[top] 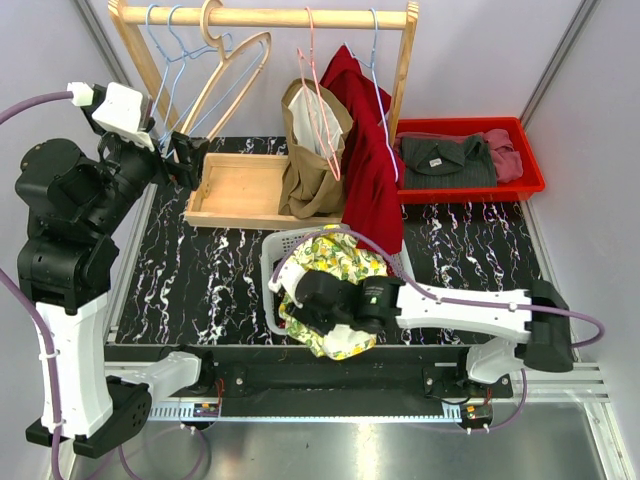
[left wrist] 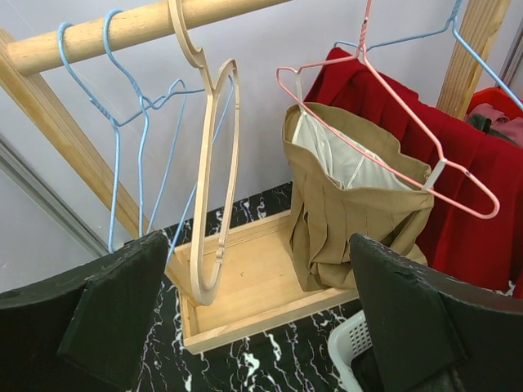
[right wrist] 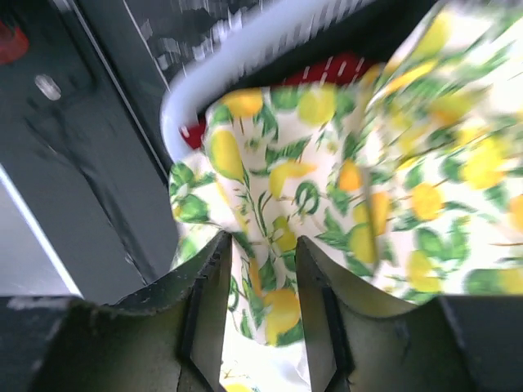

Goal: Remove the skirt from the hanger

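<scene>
Wooden rack [left wrist: 122, 28] just ahead of my left pincer [left wrist: 257, 245], its jaws wide and empty, tan skirt [left wrist: 351, 220] hanging on a pink hanger [left wrist: 400, 106] ahead and right of it, white basket [right wrist: 212, 73] around my right pincer [right wrist: 265, 302], narrow, part open over lemon-print cloth [right wrist: 392, 188]

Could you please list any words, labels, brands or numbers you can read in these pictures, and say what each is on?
No readable text in any view.
The lemon-print cloth, the red bin and the wooden tray carry no lettering.
If the small part under the left arm's base bears a mark, it is too small to read.
</scene>
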`<state>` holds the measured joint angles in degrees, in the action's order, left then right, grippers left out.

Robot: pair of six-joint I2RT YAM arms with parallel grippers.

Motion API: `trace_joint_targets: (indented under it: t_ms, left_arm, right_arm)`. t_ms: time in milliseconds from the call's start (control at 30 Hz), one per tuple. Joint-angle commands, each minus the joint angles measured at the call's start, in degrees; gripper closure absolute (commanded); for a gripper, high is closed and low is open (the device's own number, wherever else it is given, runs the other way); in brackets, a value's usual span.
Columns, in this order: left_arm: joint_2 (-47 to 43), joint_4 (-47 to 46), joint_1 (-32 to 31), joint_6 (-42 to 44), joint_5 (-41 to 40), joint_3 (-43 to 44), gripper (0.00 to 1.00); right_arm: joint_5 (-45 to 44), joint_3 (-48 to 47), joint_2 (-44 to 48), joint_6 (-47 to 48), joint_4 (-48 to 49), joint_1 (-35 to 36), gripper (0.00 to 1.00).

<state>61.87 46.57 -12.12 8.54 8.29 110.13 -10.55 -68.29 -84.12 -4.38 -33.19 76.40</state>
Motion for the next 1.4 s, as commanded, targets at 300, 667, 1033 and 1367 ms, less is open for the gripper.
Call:
trace_joint_targets:
  t_ms: [300,667,1033,1367]
  left_arm:
    - [-1.3,-3.3,-0.2,0.7,-0.6,-1.0,0.01]
    - [-2.0,-3.2,-0.2,1.7,-1.4,-1.9,0.01]
    - [-1.7,-3.2,-0.2,1.5,-1.0,-1.2,0.01]
    - [-1.7,-3.2,-0.2,1.9,-1.4,-1.3,0.01]
  right_arm:
    - [-9.0,-0.3,3.3,3.9,12.8,-4.9,0.74]
    - [19.0,-4.5,6.3,1.7,0.5,-7.8,0.19]
    - [14.6,1.8,4.8,-1.5,2.2,-2.1,0.27]
    - [8.5,3.8,1.9,-1.5,8.8,-0.9,0.34]
